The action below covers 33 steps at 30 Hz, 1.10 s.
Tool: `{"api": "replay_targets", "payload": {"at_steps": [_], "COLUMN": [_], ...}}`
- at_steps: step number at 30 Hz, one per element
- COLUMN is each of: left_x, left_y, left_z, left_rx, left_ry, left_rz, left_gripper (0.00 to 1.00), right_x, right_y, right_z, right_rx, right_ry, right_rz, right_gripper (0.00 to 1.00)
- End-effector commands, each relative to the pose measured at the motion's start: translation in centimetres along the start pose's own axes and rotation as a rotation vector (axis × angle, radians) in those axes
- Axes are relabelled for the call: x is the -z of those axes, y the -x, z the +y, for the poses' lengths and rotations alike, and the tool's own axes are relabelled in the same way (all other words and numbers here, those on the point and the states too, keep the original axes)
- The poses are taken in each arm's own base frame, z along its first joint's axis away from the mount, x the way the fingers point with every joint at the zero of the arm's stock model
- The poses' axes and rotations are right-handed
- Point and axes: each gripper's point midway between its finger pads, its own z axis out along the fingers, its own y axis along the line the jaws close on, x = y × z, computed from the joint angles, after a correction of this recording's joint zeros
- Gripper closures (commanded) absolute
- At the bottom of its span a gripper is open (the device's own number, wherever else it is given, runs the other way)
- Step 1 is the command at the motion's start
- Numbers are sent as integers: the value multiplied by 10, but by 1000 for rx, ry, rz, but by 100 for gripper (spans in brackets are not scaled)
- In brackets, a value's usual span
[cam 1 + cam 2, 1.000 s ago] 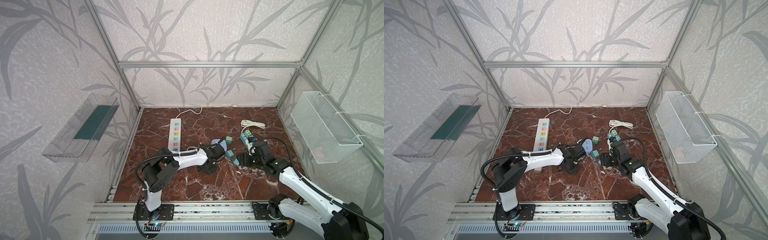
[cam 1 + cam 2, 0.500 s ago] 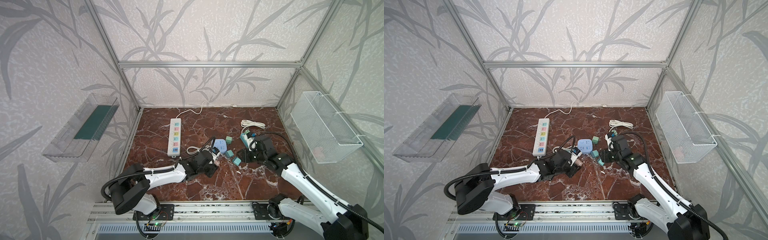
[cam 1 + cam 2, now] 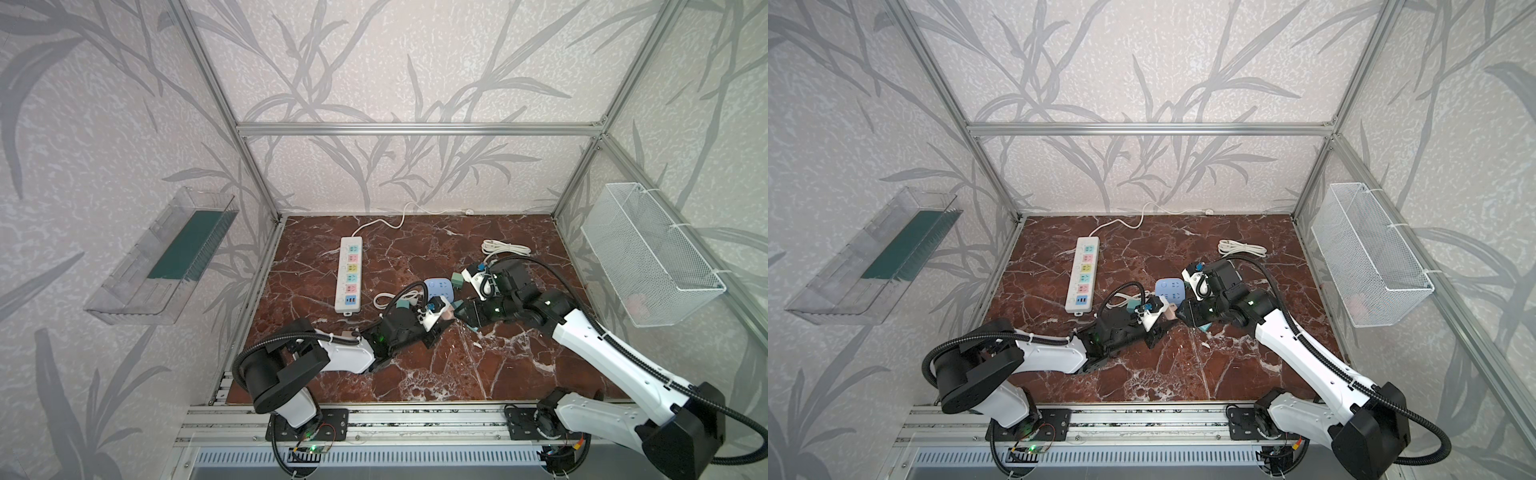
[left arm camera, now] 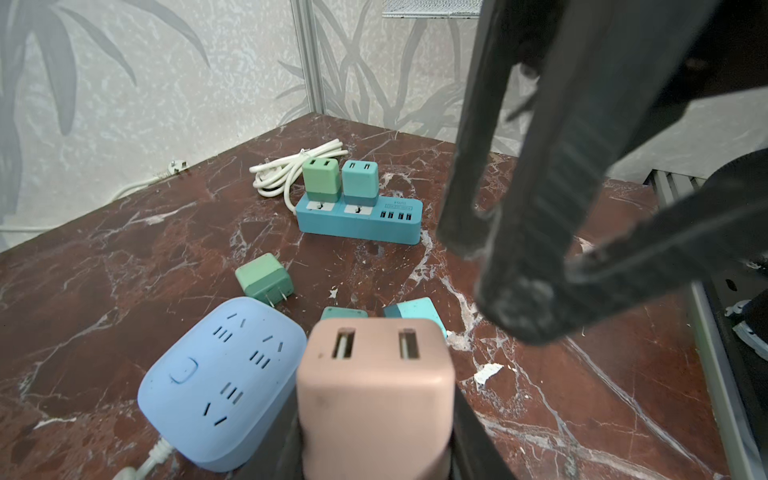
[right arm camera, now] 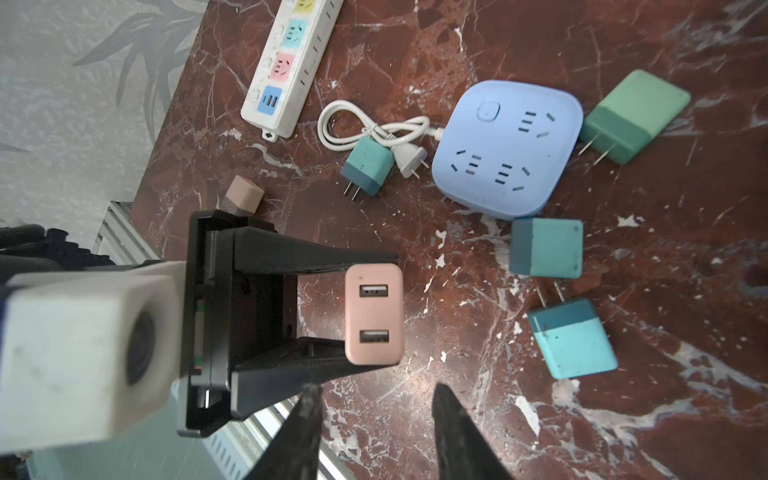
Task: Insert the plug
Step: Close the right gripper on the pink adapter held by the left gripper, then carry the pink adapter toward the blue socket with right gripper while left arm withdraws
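A pink two-port USB plug (image 4: pixel 376 386) is held off the marble floor, with my left gripper (image 4: pixel 376 440) shut on its sides; it shows in both top views (image 3: pixel 444 314) (image 3: pixel 1170 309) and in the right wrist view (image 5: pixel 374 313). The ports face my right gripper (image 5: pixel 376 390), which is open, holds nothing, and hangs a short way from the plug. Its dark fingers (image 4: pixel 515 311) loom large in the left wrist view. A light-blue square socket block (image 5: pixel 507 149) (image 3: pixel 439 287) lies just behind the plug.
A white power strip (image 3: pixel 350 274) lies at the back left. A teal strip (image 4: pixel 361 224) carries two chargers. Loose chargers lie about: green (image 5: pixel 631 116), teal (image 5: pixel 546 247) (image 5: pixel 571 338) (image 5: pixel 368 166), pink (image 5: pixel 243 199). A coiled cable (image 3: pixel 505 248), wire basket (image 3: pixel 648 257) and clear shelf (image 3: pixel 166 257) flank the floor.
My left arm has risen and moved slightly toward the back, carrying the pink plug up beside the blue block. My right gripper has moved left toward the plug and its jaws have narrowed.
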Motion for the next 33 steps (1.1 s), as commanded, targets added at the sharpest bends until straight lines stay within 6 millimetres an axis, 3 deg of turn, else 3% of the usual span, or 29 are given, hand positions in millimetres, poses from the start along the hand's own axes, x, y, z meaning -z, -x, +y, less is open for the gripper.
{"api": "replay_targets", "payload": {"at_steps": [1, 12, 22, 26, 29, 33], "left_x": [0, 2, -1, -4, -4, 5], "left_y": [21, 22, 22, 24, 22, 28], "left_z": [-10, -11, -11, -12, -9, 10], "left_rx": [-61, -70, -69, -67, -65, 4], "left_ry": [-43, -21, -23, -22, -5, 102], "left_rz": [-56, -40, -38, -41, -36, -76], "left_gripper": [98, 98, 96, 94, 81, 38], "right_x": [1, -26, -41, -42, -38, -28], "right_y": [0, -2, -10, -12, -9, 5], "right_z": [8, 4, 8, 6, 6, 7], "right_rx": [15, -13, -36, -43, -41, -27], "right_ry": [21, 35, 78, 68, 60, 36], "right_rz": [13, 50, 78, 85, 74, 17], "right_gripper": [52, 55, 64, 74, 87, 93]}}
